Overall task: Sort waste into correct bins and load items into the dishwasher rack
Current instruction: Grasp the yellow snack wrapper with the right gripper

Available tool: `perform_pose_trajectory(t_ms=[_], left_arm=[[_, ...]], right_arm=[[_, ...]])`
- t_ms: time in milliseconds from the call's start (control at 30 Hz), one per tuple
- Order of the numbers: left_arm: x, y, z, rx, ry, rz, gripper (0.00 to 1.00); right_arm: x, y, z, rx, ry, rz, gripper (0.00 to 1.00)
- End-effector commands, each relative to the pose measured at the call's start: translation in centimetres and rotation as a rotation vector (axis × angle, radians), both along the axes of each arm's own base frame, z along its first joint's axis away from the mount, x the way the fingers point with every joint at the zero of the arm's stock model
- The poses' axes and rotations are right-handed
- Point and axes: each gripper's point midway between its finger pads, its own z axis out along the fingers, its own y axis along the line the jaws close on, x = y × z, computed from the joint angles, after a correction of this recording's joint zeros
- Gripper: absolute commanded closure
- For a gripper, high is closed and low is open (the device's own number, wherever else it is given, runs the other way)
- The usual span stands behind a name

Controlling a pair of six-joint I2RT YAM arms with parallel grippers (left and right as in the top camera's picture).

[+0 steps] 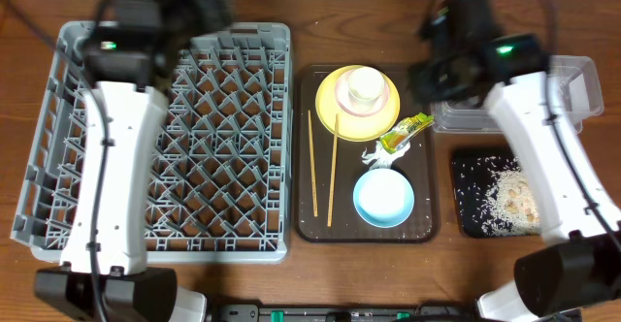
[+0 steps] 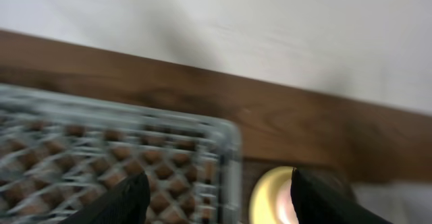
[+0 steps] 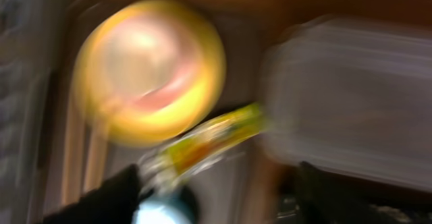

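Note:
The grey dishwasher rack (image 1: 243, 99) fills the left and holds nothing. On the brown serving tray (image 1: 427, 215) a yellow plate (image 1: 328, 89) carries a pink bowl (image 1: 388, 99) with a white cup (image 1: 366, 86) inside. Two chopsticks (image 1: 333, 167) lie to the left. The snack wrapper (image 1: 408, 131) and white napkin (image 1: 376, 153) lie above the blue bowl (image 1: 383, 197). My left gripper (image 1: 204, 7) is open over the rack's far right corner (image 2: 101, 136). My right gripper (image 1: 434, 78) is open above the wrapper (image 3: 209, 136), between the plate (image 3: 196, 109) and the clear tub (image 3: 351, 96).
The clear tub (image 1: 572, 89) stands at the far right. The black tray (image 1: 471, 181) in front of it holds rice scraps (image 1: 509, 201). Both wrist views are blurred. The left wrist view shows the plate's edge (image 2: 270, 193) past the rack's corner.

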Motion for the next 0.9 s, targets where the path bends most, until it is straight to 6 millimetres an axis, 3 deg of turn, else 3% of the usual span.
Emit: perform_pose_trajectory(t_ms=[0, 100, 200, 300, 367, 400, 500, 600, 767, 867], left_arm=[[0.2, -4.1, -1.9, 0.029, 0.038, -0.106, 0.31], [-0.6, -7.6, -4.3, 0.044, 0.110, -0.182, 0.34], [-1.9, -10.7, -6.6, 0.115, 0.157, -0.298, 0.34], [-2.0, -11.3, -7.6, 0.216, 0.156, -0.328, 0.34], [-1.4, -9.9, -7.6, 0.281, 0.146, -0.259, 0.33], [-1.1, -9.0, -7.4, 0.315, 0.137, -0.217, 0.32], [0.0, -5.7, -6.9, 0.394, 0.119, -0.093, 0.24], [1.0, -2.5, -6.5, 0.420, 0.111, -0.001, 0.22], [1.9, 1.6, -6.4, 0.412, 0.120, 0.086, 0.19], [2.2, 3.7, -6.4, 0.409, 0.130, 0.131, 0.19]], right_arm=[[1.8, -7.2, 2.6, -0.197, -0.111, -0.178, 0.18], [2.0, -9.5, 2.7, -0.195, -0.119, -0.233, 0.05], [1.8, -10.1, 2.4, -0.165, -0.101, -0.241, 0.07], [1.3, -6.6, 1.9, -0.015, -0.061, -0.093, 0.32], [0.6, -3.6, 1.8, 0.103, -0.033, 0.008, 0.50], [0.1, -2.4, 1.6, 0.141, -0.013, 0.041, 0.52], [-1.7, 0.5, 0.3, 0.181, 0.065, 0.092, 0.53], [-3.9, 3.2, -2.7, 0.163, 0.164, 0.117, 0.49], [-6.8, 3.8, -8.4, 0.021, 0.273, 0.034, 0.44], [-7.1, 3.3, -10.9, -0.067, 0.256, 0.010, 0.44]])
